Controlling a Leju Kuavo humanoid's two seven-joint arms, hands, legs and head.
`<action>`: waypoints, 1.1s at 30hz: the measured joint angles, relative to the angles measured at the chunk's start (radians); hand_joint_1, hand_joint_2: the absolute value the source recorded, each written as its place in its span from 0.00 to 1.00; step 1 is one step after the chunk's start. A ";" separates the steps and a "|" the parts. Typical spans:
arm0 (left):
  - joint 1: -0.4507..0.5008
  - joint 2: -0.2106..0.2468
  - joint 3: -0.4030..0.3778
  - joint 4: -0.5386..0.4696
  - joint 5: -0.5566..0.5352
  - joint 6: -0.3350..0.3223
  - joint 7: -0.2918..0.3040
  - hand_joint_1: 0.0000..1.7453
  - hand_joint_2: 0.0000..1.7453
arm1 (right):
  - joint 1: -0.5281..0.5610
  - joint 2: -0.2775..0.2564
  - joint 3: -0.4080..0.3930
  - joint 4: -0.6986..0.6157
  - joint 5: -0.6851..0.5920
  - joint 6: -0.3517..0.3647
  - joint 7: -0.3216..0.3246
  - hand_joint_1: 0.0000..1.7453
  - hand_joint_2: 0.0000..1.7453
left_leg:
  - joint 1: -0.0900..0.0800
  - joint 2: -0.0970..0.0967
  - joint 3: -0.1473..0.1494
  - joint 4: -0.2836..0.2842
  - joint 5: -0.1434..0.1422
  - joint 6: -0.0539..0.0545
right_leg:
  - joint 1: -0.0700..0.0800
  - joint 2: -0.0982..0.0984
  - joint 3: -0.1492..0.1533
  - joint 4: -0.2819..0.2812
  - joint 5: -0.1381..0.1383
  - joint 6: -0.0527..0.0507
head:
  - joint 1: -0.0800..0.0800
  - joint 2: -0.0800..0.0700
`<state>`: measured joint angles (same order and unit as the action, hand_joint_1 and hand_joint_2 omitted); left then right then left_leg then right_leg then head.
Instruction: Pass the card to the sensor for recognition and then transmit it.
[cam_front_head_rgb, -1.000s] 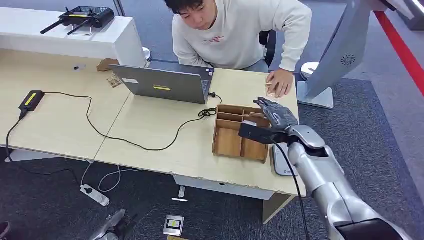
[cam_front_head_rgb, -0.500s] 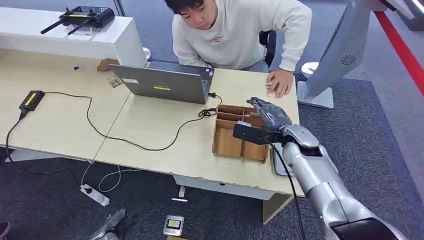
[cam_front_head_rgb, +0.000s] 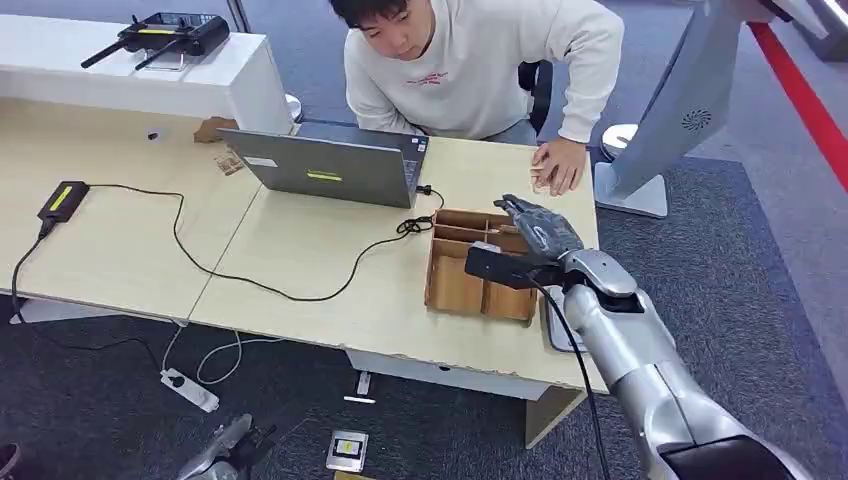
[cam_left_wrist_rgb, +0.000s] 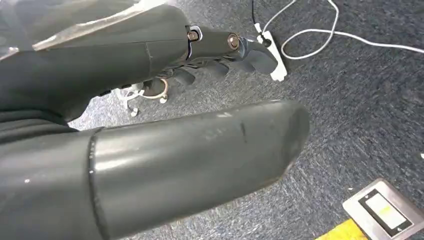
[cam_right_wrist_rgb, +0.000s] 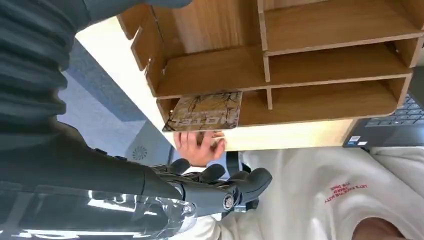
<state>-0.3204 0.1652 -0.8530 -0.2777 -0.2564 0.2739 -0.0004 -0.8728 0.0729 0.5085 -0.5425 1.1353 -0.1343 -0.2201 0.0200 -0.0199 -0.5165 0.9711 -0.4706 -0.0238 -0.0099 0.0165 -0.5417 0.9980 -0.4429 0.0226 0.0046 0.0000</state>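
Right hand: my right hand (cam_front_head_rgb: 540, 232) hovers over the far right part of the wooden organiser tray (cam_front_head_rgb: 455, 285), fingers (cam_right_wrist_rgb: 240, 182) stretched forward and a little apart, holding nothing.
Right arm: my silver forearm rises from the near right corner of the head view; a black box at the wrist hangs over the tray's right compartments.
Card: the brown patterned card (cam_right_wrist_rgb: 206, 111) leans on the tray's far right corner, standing on its edge against the wall, with printed letters on its face. My fingers are near it but apart from it.
Tray: it sits on the right end of the light wooden desk (cam_front_head_rgb: 300, 270), split by dividers into several compartments.
Sensor: a pale flat pad (cam_front_head_rgb: 562, 325) lies on the desk just right of the tray, partly behind my forearm.
Person: a person in a cream sweatshirt (cam_front_head_rgb: 480, 60) leans over the desk's far side, one hand (cam_front_head_rgb: 558, 165) flat on the desk beyond the tray.
Laptop: a grey laptop (cam_front_head_rgb: 325, 168) stands open, left of the tray and further away, a black cable (cam_front_head_rgb: 250, 280) trailing across the desk.
Left hand: my left hand (cam_left_wrist_rgb: 150, 150) hangs over grey carpet, fingers loosely curled, holding nothing.
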 joint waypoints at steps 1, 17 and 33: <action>-0.001 0.000 0.000 0.000 -0.001 0.000 0.000 0.00 0.00 | 0.000 0.000 0.000 0.000 -0.002 0.000 0.000 0.00 1.00 | 0.000 0.000 0.000 0.000 0.000 0.000 | 0.000 0.000 0.000 0.000 0.000 0.000 | 0.000 0.000; -0.005 0.000 0.001 0.000 -0.003 -0.003 0.001 0.00 0.00 | 0.000 -0.005 0.000 0.001 -0.008 0.004 0.003 0.37 1.00 | 0.000 0.000 0.000 0.000 0.000 0.000 | 0.000 0.000 0.000 0.000 0.000 0.000 | 0.000 0.000; -0.005 0.000 0.005 0.000 -0.010 -0.007 0.007 0.00 0.00 | 0.013 -0.012 0.000 0.000 0.004 -0.018 0.011 0.00 1.00 | 0.000 0.000 0.000 0.000 0.000 0.000 | 0.000 0.000 0.000 0.000 0.000 0.000 | 0.000 0.000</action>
<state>-0.3258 0.1652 -0.8480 -0.2777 -0.2663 0.2670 0.0065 -0.8600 0.0610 0.5089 -0.5428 1.1391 -0.1518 -0.2094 0.0200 -0.0199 -0.5165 0.9711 -0.4705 -0.0238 -0.0099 0.0165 -0.5415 0.9980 -0.4429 0.0226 0.0046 0.0000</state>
